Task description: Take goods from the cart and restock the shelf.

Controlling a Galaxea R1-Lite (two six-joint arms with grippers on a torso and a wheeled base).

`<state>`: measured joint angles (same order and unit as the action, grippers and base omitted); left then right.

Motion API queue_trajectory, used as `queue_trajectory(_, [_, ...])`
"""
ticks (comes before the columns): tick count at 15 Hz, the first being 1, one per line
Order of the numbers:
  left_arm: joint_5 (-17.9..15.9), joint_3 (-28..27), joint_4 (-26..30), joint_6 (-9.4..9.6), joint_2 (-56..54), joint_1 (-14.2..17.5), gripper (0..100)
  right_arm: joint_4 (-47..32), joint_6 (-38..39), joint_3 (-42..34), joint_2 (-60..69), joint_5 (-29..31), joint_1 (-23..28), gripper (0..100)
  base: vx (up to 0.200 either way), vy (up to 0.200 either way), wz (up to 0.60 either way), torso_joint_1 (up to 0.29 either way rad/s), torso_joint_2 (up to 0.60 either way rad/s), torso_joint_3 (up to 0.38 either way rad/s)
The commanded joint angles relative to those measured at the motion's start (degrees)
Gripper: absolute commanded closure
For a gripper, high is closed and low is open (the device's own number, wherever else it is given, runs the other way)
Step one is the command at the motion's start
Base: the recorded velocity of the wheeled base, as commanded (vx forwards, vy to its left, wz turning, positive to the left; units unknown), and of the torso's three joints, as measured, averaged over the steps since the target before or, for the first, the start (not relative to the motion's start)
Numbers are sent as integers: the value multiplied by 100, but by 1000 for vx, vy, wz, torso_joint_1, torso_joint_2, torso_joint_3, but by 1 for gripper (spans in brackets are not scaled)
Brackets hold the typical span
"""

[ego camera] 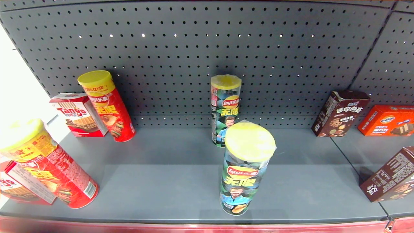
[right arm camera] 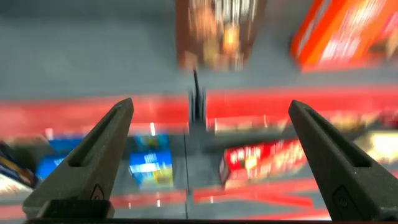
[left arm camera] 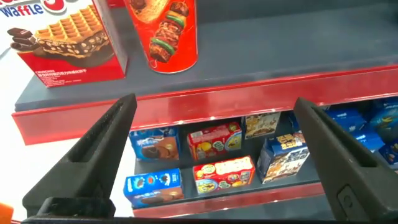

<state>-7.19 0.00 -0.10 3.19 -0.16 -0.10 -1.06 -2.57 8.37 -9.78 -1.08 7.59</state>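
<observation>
The left end effector (left arm camera: 214,102) is held wide open and empty in front of the red front edge of the shelf (ego camera: 168,174). A red can (left arm camera: 165,31) and a waffle box (left arm camera: 65,40) are stood side by side near that edge, and small boxes (left arm camera: 217,155) are ranged on a lower shelf (left arm camera: 298,177). The right end effector (right arm camera: 211,104) is likewise spread wide with nothing held, facing the shelf edge where a brown box (right arm camera: 217,31) and an orange box (right arm camera: 342,31) are blurred. In the middle of the shelf two cans are stood upright: the front green can (ego camera: 244,171) near the edge, the rear green can (ego camera: 224,110) close to the pegboard back (ego camera: 258,48). They are set apart from each other.
</observation>
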Motion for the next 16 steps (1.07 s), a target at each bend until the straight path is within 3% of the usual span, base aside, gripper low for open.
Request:
queue_trajectory(1, [-1,0,-8,6,16,-8,0,-149,-24,1984,-1756,-322,-285,0,0,0,0,0,0,0])
queue_trajectory(3, [7,0,1,-12,16,1,0,-35,11,2335,-2116,-384,-373,0,0,0,0,0,0,0])
queue_trajectory(5, [-1,0,1,-3,16,-8,0,-26,-6,2696,-2476,-850,-883,0,0,0,0,0,0,0])
queue_trajectory(6, [-1,0,1,-12,16,-8,0,-26,-24,2986,-2881,-920,-1287,0,0,0,0,0,0,0])
queue_trajectory(9, [7,0,1,-12,16,1,0,528,-358,3575,-4138,-893,-1832,0,0,0,0,0,0,0])
queue_trajectory(11, [7,0,1,-12,16,-8,0,836,-551,3601,-4603,-893,-2166,0,0,0,0,0,0,0])
queue_trajectory(14, [34,0,-8,-73,16,1,0,1126,-569,3583,-5359,-718,-3141,0,0,0,0,0,0,0])
queue_trajectory(16, [34,0,-8,-73,16,1,0,1319,-630,3610,-5720,-709,-3335,0,0,0,0,0,0,0])
